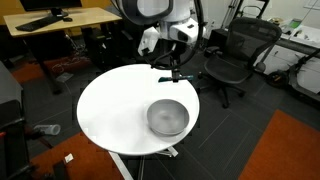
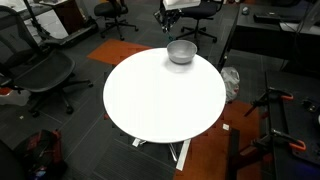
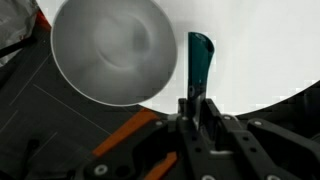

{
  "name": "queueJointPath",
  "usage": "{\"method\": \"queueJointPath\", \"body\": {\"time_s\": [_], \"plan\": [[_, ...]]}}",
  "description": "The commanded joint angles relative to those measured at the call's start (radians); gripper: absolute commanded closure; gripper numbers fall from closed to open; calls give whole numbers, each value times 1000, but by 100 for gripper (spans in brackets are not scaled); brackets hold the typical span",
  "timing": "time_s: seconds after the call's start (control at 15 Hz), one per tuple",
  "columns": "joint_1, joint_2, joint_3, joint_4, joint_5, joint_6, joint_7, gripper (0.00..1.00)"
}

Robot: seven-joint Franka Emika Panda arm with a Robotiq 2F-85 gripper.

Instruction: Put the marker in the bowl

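The marker (image 3: 199, 60), dark with a teal end, is held between my gripper's (image 3: 197, 103) fingers in the wrist view. The fingers are shut on its middle and the teal end sticks out over the white table. The grey-silver bowl (image 3: 108, 50) lies just beside the marker's tip and looks empty. In an exterior view my gripper (image 1: 172, 70) hangs above the table's edge, behind the bowl (image 1: 168, 118). In an exterior view the bowl (image 2: 181, 52) sits near the table's far edge. The marker is plain to see in one exterior view.
The round white table (image 1: 110, 110) stands on a pedestal over dark and orange carpet. Black office chairs (image 1: 235, 55) stand close behind the arm, with a wooden desk (image 1: 60, 20) further back. More chairs (image 2: 45, 75) stand around the table.
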Motion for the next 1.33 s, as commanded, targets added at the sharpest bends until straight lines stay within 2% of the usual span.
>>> {"method": "queueJointPath", "body": {"time_s": [0.0, 0.47, 1.13, 1.2, 1.27], "plan": [[-16, -83, -16, -127, 6, 69, 5, 95], [-53, -93, -17, -200, 40, 93, -1, 95], [-78, -21, -15, -196, 89, 105, 5, 95], [-77, -13, -17, -194, 91, 105, 11, 56], [-81, -8, -14, -193, 99, 105, 7, 56]]}}
